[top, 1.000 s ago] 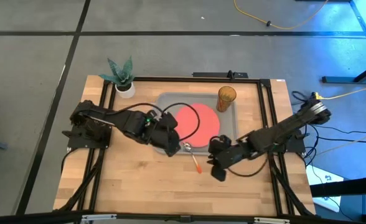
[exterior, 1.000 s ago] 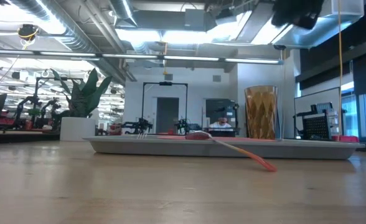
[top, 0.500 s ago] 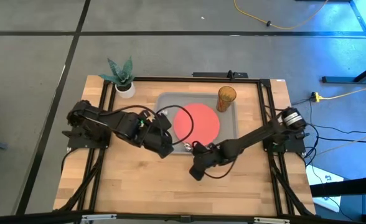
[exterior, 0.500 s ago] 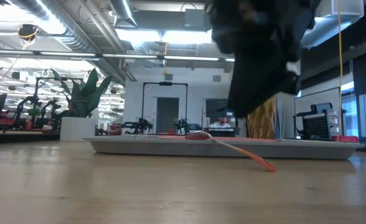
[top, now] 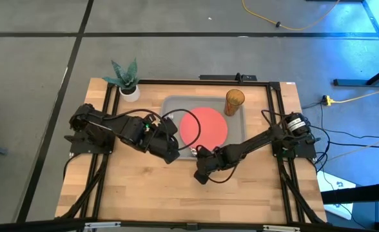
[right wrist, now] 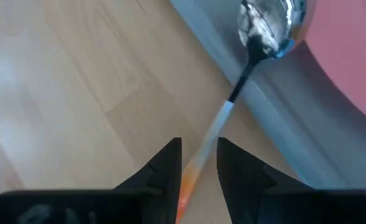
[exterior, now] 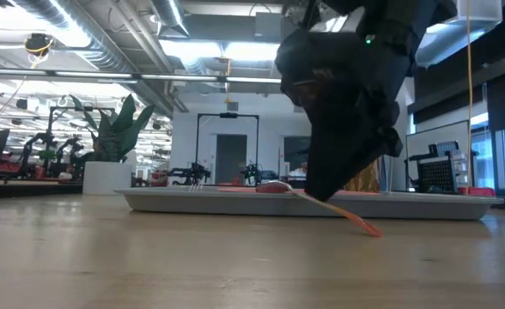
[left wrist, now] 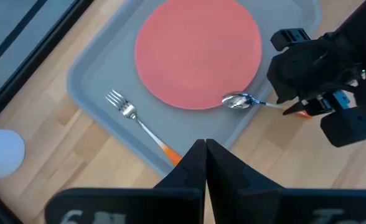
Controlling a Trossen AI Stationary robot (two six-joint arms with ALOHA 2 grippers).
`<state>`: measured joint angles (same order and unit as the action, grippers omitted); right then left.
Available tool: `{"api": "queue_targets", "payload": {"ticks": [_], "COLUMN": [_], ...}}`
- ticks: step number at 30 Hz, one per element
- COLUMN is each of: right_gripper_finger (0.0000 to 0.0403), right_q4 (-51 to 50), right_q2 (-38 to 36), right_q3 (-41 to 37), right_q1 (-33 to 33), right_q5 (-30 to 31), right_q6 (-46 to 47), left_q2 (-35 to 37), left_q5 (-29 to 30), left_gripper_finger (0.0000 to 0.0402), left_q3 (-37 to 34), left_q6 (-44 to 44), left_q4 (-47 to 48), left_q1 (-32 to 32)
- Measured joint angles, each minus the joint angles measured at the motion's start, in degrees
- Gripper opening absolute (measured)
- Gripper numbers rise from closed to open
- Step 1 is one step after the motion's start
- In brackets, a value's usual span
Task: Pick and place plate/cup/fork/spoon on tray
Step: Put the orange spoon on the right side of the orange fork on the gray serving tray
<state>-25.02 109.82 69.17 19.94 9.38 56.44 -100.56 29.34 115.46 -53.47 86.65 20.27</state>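
Observation:
The grey tray (top: 173, 105) holds the coral plate (top: 205, 127), the amber cup (top: 234, 102) in its far right corner, and the fork (left wrist: 132, 116) left of the plate. The spoon's bowl (right wrist: 267, 22) lies at the plate's near edge. Its handle (right wrist: 215, 127) slopes over the tray's rim, and the orange end (exterior: 368, 229) rests on the table. My right gripper (right wrist: 198, 150) is low over the table and open, with one finger on each side of the spoon's handle; I see no touch. My left gripper (left wrist: 205, 148) hangs shut above the tray's near left corner.
A white pot with a green plant (top: 129, 90) stands at the table's far left corner. Bare wood lies along the near side of the table (top: 176, 200). A black frame runs along the table's edges.
My right gripper has come down from high above the table and gone toward the table's left, rolling as it went. It now stands low over the spoon's handle. The spoon, fork, plate and cup have kept their places.

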Motion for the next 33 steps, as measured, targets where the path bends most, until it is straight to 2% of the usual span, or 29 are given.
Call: {"api": "queue_targets", "payload": {"ticks": [8, 10, 13, 22, 24, 26, 33], "right_gripper_finger": [0.0097, 0.0080, 0.0026, 0.0006, 0.0006, 0.0006, 0.0006], "right_q4": [0.49, 0.48, 0.50, 2.27, 2.64, 1.32, -13.31], "right_q2": [3.42, 3.54, 3.46, 3.87, 3.76, 3.76, 3.72], "right_q3": [0.17, 0.15, 0.15, 3.85, 5.69, 7.48, 15.06], "right_q1": [-1.59, -1.88, -2.19, -1.94, -1.46, -1.15, -0.57], "right_q5": [-0.63, -1.00, -1.91, -12.36, -12.97, -12.27, 0.07], "right_q6": [-1.46, -2.84, -4.08, -13.82, -16.55, -18.00, -19.96], "left_q2": [-0.02, -0.02, -0.02, -0.04, -0.06, -0.06, -0.04], "left_q5": [0.08, 0.08, 0.07, -0.22, -0.28, -0.29, -0.28], "left_gripper_finger": [0.0000, 0.0000, 0.0000, 0.0000, 0.0000, 0.0000, 0.0000], "left_q3": [0.00, 0.00, 0.00, 0.00, 0.00, 0.00, 0.00], "left_q6": [0.04, 0.04, 0.06, 0.24, 1.32, 1.60, 3.43], "left_q4": [0.08, 0.14, 0.22, 2.18, 3.12, 3.49, 3.41], "left_q1": [0.00, 0.00, 0.00, 0.00, 0.00, 0.06, 0.07]}}
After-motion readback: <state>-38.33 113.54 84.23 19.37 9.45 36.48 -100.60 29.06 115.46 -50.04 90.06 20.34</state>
